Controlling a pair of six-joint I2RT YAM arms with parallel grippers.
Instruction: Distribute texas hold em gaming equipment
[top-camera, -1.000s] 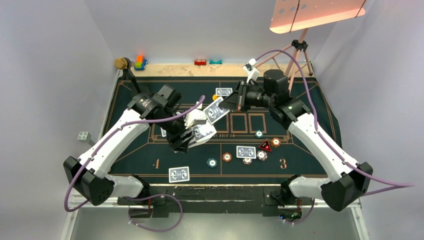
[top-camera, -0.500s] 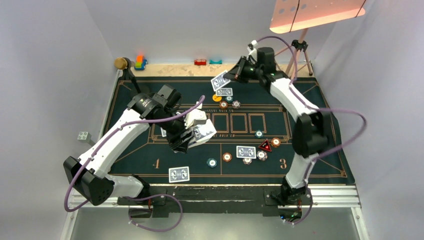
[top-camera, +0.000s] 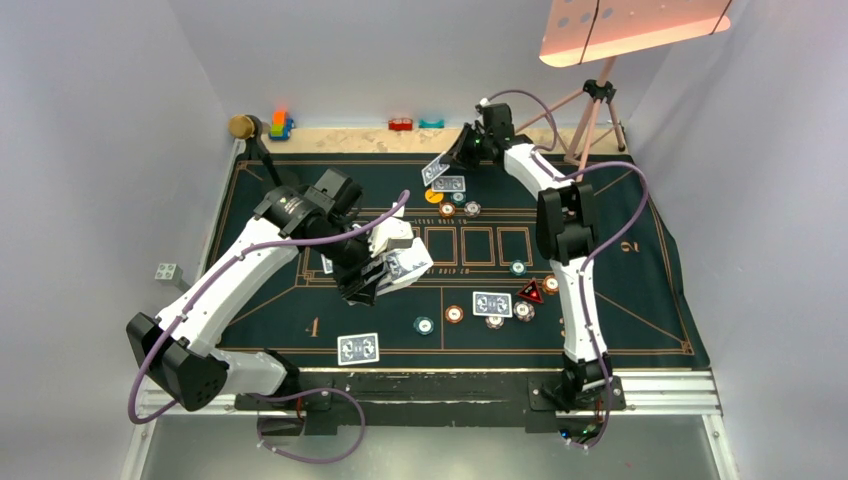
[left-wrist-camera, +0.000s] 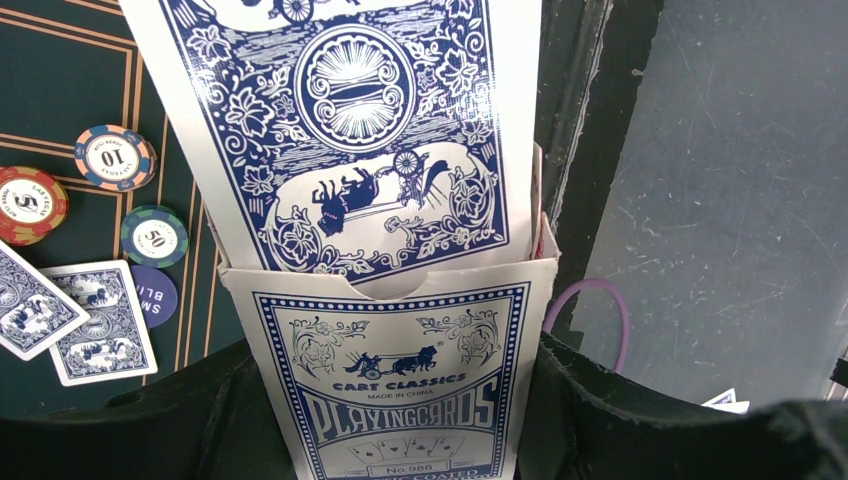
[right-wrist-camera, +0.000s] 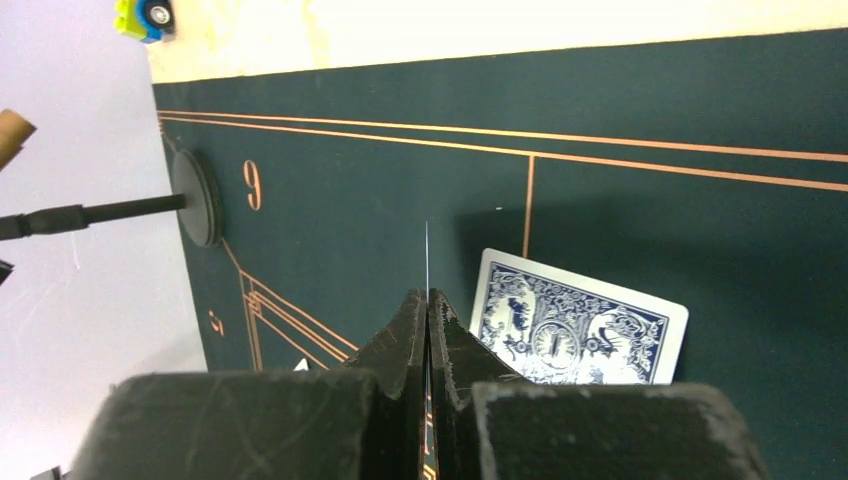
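While the left gripper (top-camera: 385, 262) clamps the open card box (left-wrist-camera: 400, 400) over the left-middle of the green mat (top-camera: 640, 300), the right gripper (right-wrist-camera: 428, 305) pinches one playing card (top-camera: 434, 169) edge-on at the far side, just above a face-down card (right-wrist-camera: 580, 330) lying there.

I run two arms of the same build. The left arm (top-camera: 235, 268) has white link shells between black joint housings. Its biggest housing, just above the rail (top-camera: 430, 392), is a rounded black block dotted with small holes. A purple cable (top-camera: 350, 232) trails along it, away from the rail. The right arm (top-camera: 573, 312) matches it: slim white shells, black joints, and its own purple cable (top-camera: 645, 200) looping out beside it, then down across the rail. On the right wrist view, the fingers (right-wrist-camera: 405, 335) are matte black wedges, scuffed and scratched.
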